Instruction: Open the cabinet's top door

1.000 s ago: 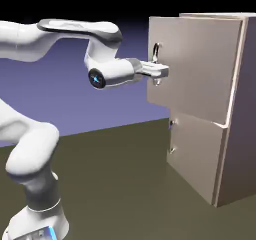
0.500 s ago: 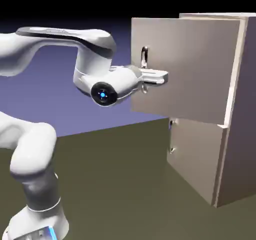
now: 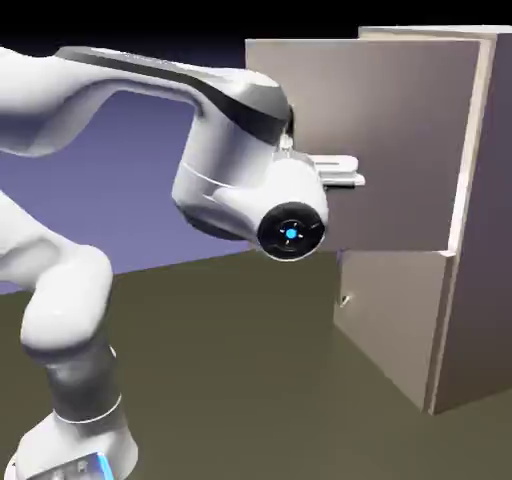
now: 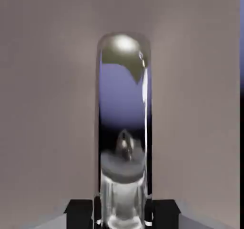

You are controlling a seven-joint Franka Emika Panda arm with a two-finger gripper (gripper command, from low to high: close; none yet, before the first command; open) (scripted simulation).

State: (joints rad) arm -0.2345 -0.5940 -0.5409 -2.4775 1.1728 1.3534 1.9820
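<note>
Item 1, the cabinet (image 3: 480,218): tall beige-grey box standing at the right of the exterior view on the dark olive surface (image 3: 230,368), darker plain side facing right.

Item 2, the top door (image 3: 400,138): upper front panel, swung well out from the cabinet's face, its free edge toward the left of the exterior view, its hinge side at the pale strip on the right. In the hand view its flat beige wood fills almost all I see.

Item 3, the handle (image 4: 123,128): polished metal bar on the top door, near the free edge. In the hand view it stands upright in the middle, rounded at the top, mirroring the blue-violet backdrop. In the exterior view my arm's wrist hides most of it.

Item 4, the gripper (image 4: 123,213): I have it closed tight on the handle, the dark finger tips pressed against either side of the bar at the bottom of the hand view.

Item 5, the lower door (image 3: 390,318): closed flat against the cabinet, small handle near its left edge.
</note>
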